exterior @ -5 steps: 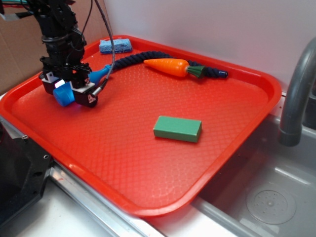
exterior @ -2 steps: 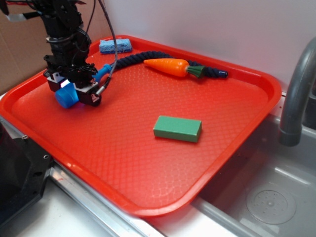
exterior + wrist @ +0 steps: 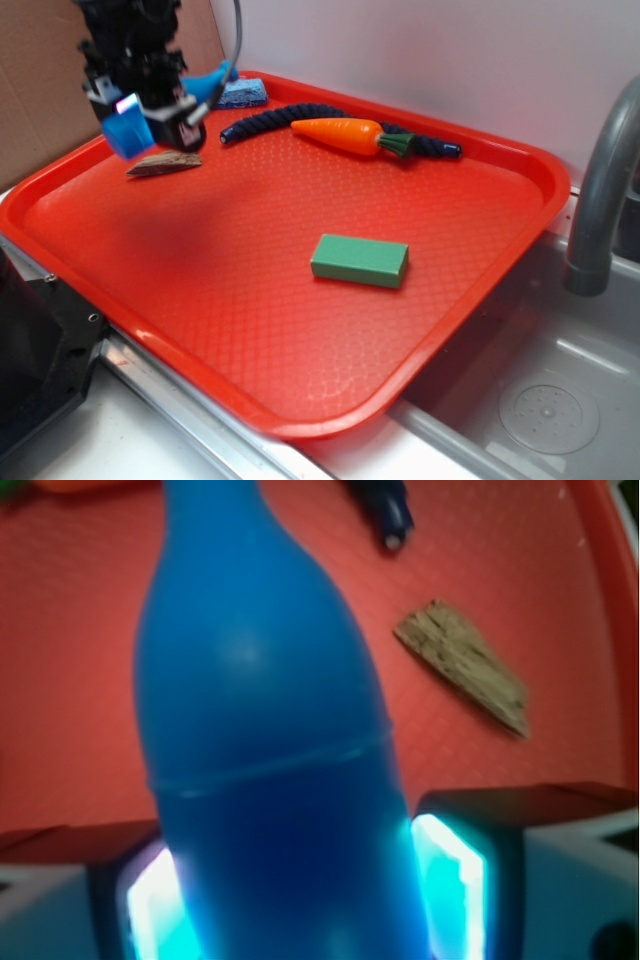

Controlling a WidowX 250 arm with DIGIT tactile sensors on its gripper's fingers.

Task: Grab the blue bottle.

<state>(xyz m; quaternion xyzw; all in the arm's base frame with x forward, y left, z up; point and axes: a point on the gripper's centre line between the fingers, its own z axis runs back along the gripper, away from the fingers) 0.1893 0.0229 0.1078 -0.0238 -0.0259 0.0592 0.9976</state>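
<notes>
The blue bottle (image 3: 127,132) hangs in the air over the far left corner of the red tray (image 3: 230,330). Its neck (image 3: 212,80) points toward the back right. My gripper (image 3: 150,112) is shut on its fat body, clear of the tray floor. In the wrist view the bottle (image 3: 255,710) fills the middle. Its body sits tight between the two glowing pads (image 3: 452,885), and the neck runs off the top of the frame.
A flat wood chip (image 3: 163,165) lies on the tray just below the gripper and also shows in the wrist view (image 3: 462,665). A blue sponge (image 3: 243,93), a dark rope (image 3: 290,112), a carrot (image 3: 340,135) and a green block (image 3: 360,260) are on the tray. A faucet (image 3: 600,200) stands at the right over a sink.
My gripper has risen off the tray with the blue bottle in it and moved slightly back. The wood chip that lay under it now shows.
</notes>
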